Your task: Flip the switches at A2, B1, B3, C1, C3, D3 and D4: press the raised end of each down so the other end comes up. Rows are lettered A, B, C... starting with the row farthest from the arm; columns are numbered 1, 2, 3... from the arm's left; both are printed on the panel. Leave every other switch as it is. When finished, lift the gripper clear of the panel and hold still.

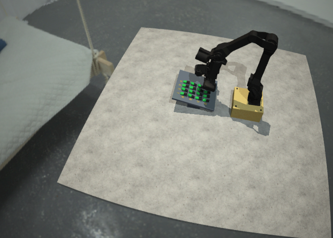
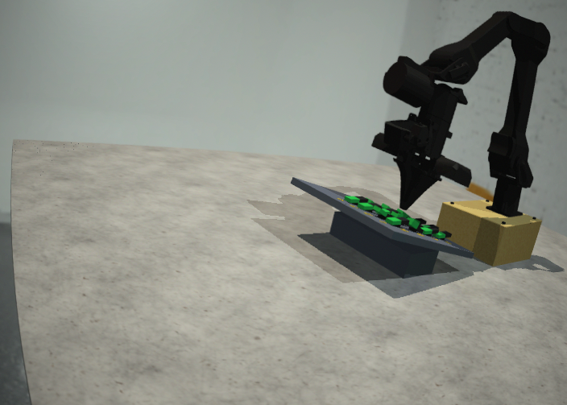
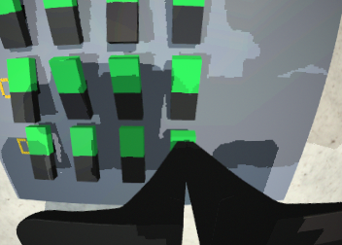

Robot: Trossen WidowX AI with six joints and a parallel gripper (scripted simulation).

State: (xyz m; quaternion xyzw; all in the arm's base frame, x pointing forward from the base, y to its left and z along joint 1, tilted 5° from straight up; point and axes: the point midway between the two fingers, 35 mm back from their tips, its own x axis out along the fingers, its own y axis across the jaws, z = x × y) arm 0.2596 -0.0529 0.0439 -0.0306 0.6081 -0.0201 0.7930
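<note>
The grey-blue switch panel sits tilted on a dark base, with its low edge towards the arm. It carries rows of rocker switches, each with a green end and a dark grey end. My gripper is shut and empty, pointing down. In the wrist view its tip lies over the near, dark end of switch D4, the rightmost in the nearest row; only that switch's green end shows. I cannot tell whether the tip touches it. Switches D3 and C4 lie close by.
The arm stands on a yellow block right of the panel. The panel and block rest on a pale stone-patterned mat. A white quilted cushion, a rope and a wooden block lie off the mat to the left.
</note>
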